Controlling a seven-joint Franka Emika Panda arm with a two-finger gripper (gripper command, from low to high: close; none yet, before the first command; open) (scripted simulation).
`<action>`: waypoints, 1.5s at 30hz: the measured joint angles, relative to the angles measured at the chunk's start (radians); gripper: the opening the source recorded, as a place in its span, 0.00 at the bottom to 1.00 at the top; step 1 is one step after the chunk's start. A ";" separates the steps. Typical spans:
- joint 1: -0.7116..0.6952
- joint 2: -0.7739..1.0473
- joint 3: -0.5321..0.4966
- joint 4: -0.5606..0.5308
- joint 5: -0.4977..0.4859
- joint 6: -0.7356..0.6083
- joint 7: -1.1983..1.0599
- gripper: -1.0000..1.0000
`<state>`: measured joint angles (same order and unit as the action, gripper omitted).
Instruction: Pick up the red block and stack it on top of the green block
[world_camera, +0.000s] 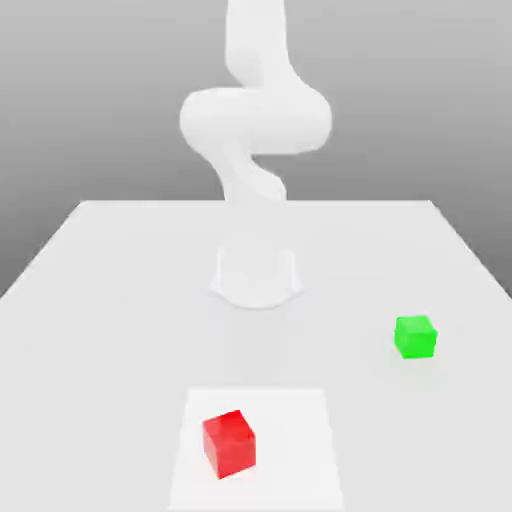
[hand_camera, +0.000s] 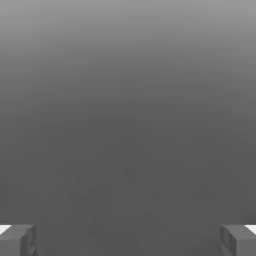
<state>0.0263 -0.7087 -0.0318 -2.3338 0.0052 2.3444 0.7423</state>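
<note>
The red block (world_camera: 229, 443) sits on the table near its front edge, a little toward the exterior view's left. The green block (world_camera: 415, 336) rests on the table farther back, on the exterior view's right and well apart from the red one. The white arm (world_camera: 255, 120) rises from its base (world_camera: 256, 275) behind both blocks and curls high above the table. In the hand view my gripper (hand_camera: 128, 241) is open. Its two grey fingertips (hand_camera: 18, 240) stand far apart with nothing between them, facing a plain grey background.
A brighter white square patch (world_camera: 300, 440) on the table (world_camera: 100, 300) lies under the red block. The table's back edge runs behind the arm's base.
</note>
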 joint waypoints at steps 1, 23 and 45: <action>0.010 0.039 -0.013 -0.015 0.003 0.019 -0.026 0.50; 0.075 0.837 -0.134 -0.292 0.060 0.419 -0.524 0.50; 0.244 0.722 0.008 -0.380 0.091 0.378 -0.707 0.00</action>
<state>0.2704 0.0129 -0.0238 -2.7141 0.0961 2.7227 0.0353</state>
